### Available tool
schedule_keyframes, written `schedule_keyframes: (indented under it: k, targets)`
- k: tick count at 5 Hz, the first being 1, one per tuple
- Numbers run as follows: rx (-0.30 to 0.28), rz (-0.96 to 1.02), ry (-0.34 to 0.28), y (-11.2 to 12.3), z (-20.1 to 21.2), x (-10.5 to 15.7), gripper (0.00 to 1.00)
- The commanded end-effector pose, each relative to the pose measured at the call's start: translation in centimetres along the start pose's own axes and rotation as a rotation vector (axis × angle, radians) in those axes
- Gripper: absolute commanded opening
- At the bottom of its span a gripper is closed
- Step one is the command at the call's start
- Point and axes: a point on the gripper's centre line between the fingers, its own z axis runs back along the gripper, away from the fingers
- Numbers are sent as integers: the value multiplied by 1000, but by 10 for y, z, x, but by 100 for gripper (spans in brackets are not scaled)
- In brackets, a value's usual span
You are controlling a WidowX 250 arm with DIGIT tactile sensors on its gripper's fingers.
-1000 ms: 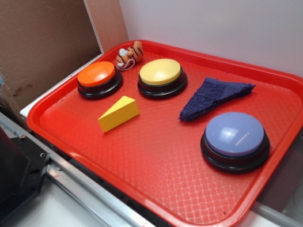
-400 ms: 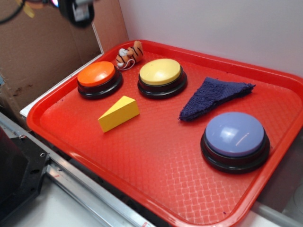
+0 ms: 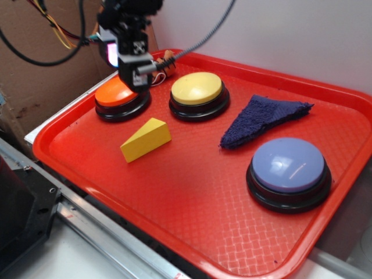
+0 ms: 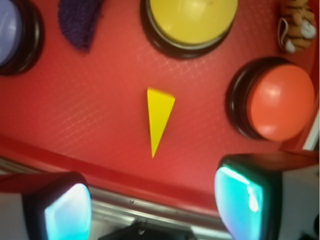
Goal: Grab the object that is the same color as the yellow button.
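Above the tray's back-left corner, my jaws point(image 3: 135, 74) hang wide apart w/ nothing between them; in the wrist view both fingers point(image 4: 240, 197) sit at the bottom edge, well apart, glowing teal at the pads. I'm over the orange button point(image 3: 119, 93), not touching it as far as I can tell.

Yellow wedge point(image 4: 159, 119) lies flat on the red tray point(image 3: 192, 197), thin tip pointing toward me in the wrist view, roughly centred btwn my fingers but farther out, clear of both. In the side view the wedge point(image 3: 145, 139) sits just in front of the gap btwn the orange button and the yellow button point(image 3: 197, 90), touching neither.

Yellow button is right of the orange one, both on black bases. Tiger toy point(image 3: 167, 64) is behind them near the tray's back rim, partly hidden by my arm. Purple cloth point(image 3: 258, 119), folded to a triangle, lies right of the yellow button. Lavender button point(image 3: 289, 168) is nearer the front right, well apart from the wedge. Cardboard point(image 3: 40, 75) stands left of the tray.
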Motion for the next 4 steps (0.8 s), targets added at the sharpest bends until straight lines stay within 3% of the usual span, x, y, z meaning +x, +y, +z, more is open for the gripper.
schedule_keyframes:
  k: [1,2,4]
  targets:
    - [-61,-61,30,6,-50,-6,100]
    - [-91,0,25,15,-58,-16,100]
    - [-93,35,14,17,-70,-1,100]
